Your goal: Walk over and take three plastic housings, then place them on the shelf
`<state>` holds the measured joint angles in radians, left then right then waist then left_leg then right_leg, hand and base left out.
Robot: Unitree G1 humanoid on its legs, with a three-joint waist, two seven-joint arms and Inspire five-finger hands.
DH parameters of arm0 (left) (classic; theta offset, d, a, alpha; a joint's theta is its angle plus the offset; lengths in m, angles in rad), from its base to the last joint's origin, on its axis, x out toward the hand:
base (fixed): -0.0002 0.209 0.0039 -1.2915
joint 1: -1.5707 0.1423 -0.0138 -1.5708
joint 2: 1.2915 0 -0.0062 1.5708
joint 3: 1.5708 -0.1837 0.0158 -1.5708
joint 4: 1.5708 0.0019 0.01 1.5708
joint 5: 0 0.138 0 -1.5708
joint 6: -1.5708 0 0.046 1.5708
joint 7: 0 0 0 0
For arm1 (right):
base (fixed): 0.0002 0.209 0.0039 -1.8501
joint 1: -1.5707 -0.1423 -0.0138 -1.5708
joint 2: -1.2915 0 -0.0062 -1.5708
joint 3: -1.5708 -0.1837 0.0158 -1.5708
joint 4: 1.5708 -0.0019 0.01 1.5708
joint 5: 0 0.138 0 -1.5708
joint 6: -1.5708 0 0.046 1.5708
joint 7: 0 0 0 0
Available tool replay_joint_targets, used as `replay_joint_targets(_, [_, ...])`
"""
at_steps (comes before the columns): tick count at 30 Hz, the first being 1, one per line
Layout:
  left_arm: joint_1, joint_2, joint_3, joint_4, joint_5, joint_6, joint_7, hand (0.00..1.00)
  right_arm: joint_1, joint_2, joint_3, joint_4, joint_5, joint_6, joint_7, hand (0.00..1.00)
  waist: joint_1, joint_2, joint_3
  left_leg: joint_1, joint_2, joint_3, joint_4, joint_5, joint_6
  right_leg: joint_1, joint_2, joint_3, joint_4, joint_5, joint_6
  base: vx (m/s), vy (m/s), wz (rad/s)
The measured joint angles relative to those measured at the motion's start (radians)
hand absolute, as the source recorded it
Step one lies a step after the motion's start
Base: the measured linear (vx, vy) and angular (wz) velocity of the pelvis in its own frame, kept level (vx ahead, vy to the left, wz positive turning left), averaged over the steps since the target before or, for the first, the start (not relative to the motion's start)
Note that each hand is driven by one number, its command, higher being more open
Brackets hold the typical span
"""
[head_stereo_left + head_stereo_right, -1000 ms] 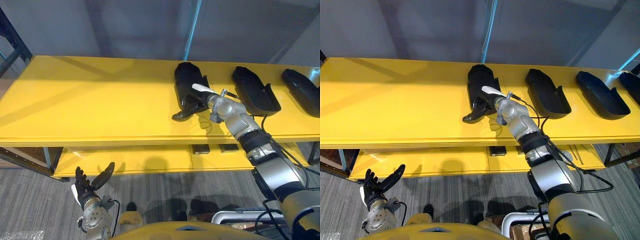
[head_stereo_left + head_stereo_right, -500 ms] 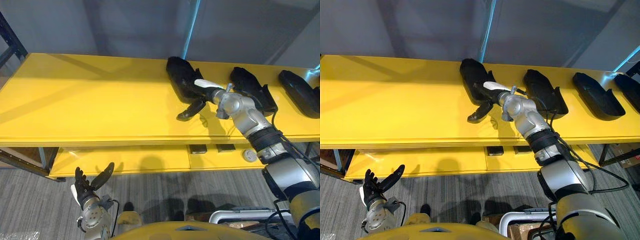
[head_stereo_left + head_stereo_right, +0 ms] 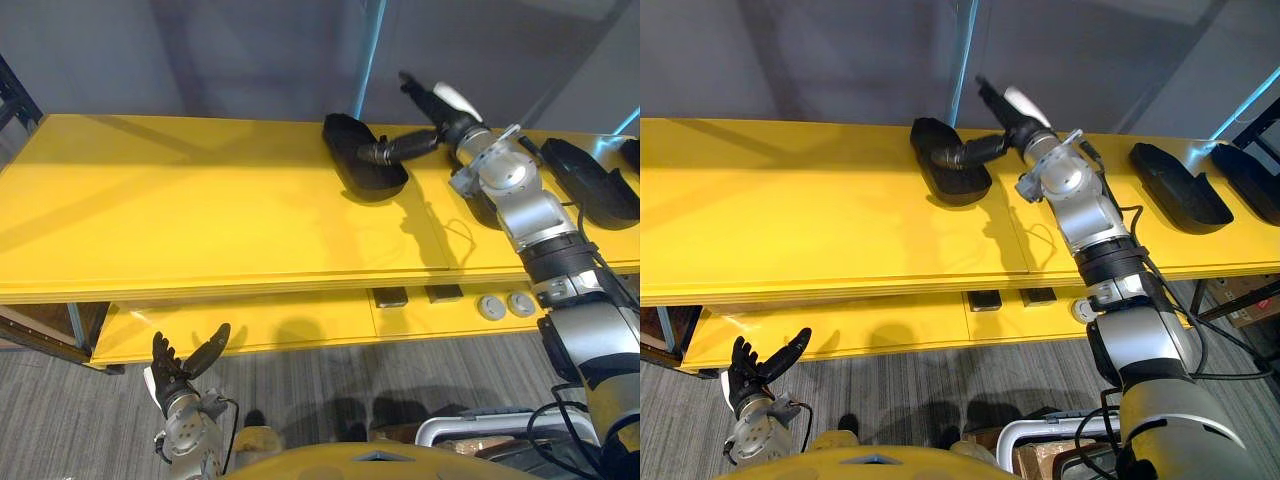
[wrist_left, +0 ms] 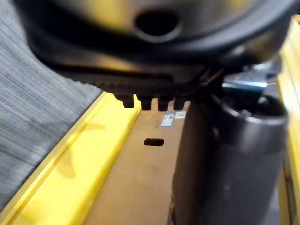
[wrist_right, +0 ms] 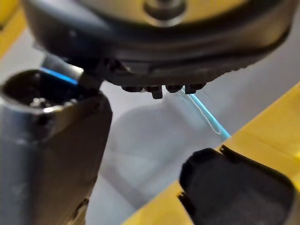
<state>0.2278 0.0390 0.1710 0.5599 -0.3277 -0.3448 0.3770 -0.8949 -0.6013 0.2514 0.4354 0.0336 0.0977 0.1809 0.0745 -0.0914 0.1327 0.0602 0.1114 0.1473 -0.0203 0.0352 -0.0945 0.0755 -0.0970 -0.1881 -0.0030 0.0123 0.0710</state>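
Right hand (image 3: 447,122), fingers spread and empty, hangs above the shelf (image 3: 200,220), 1 black housing (image 3: 362,182) at its fingertips; left hand (image 3: 172,380) likewise spread.

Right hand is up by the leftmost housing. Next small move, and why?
Probably lift the right hand a little and draw it back toward the robot. Its fingers are straight and hold nothing, the leftmost housing lies flat on the yellow shelf, and one finger reaches over its rim, so a sideways pull might drag it.
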Motion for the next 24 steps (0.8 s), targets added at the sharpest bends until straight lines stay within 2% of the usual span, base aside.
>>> replay_joint_targets(2, [0.003, 0.001, 0.001, 0.000, -0.023, 0.001, -0.003, 1.00, 0.000, -0.002, -0.039, -0.071, 0.102, 0.028, -0.012, 1.00, -0.007, 0.001, 0.000, 0.000, 0.000, 0.000, 0.000, 0.000, 0.000, 0.000, 0.000, 0.001, 0.000, 0.000, 0.000, 0.00, 0.000, 0.00])
replay_joint_targets(8, [0.005, 0.012, 0.001, 0.000, -0.024, 0.026, -0.006, 1.00, 0.046, -0.061, -0.114, -0.243, 0.264, 0.129, -0.039, 1.00, -0.024, 0.003, 0.000, -0.002, -0.001, 0.008, 0.000, -0.004, -0.002, -0.006, -0.001, 0.011, 0.001, 0.000, 0.000, 0.00, 0.000, -0.03])
replay_joint_targets(14, [0.007, 0.013, -0.005, 0.000, -0.024, 0.040, -0.022, 1.00, 0.150, -0.060, -0.147, -0.246, 0.351, 0.204, -0.106, 1.00, -0.030, 0.016, -0.002, -0.002, 0.001, 0.019, 0.000, -0.005, -0.002, -0.014, 0.001, 0.023, 0.004, 0.000, 0.000, 0.00, 0.000, -0.06])
replay_joint_targets(19, [0.015, 0.013, -0.018, 0.000, -0.024, 0.040, -0.040, 1.00, 0.156, -0.040, -0.147, -0.174, 0.373, 0.210, -0.136, 1.00, -0.023, 0.034, -0.005, 0.000, 0.001, 0.017, 0.001, -0.005, -0.002, -0.011, 0.001, 0.022, 0.006, 0.000, 0.000, 0.00, 0.000, 0.00])
replay_joint_targets(24, [0.025, 0.020, -0.038, 0.000, -0.025, 0.040, -0.041, 1.00, 0.156, 0.029, -0.149, -0.066, 0.327, 0.152, -0.168, 1.00, -0.015, 0.042, 0.000, -0.001, 0.001, 0.002, 0.008, -0.005, -0.002, -0.001, 0.001, 0.008, 0.006, -0.001, -0.001, 0.00, -0.001, 0.08])
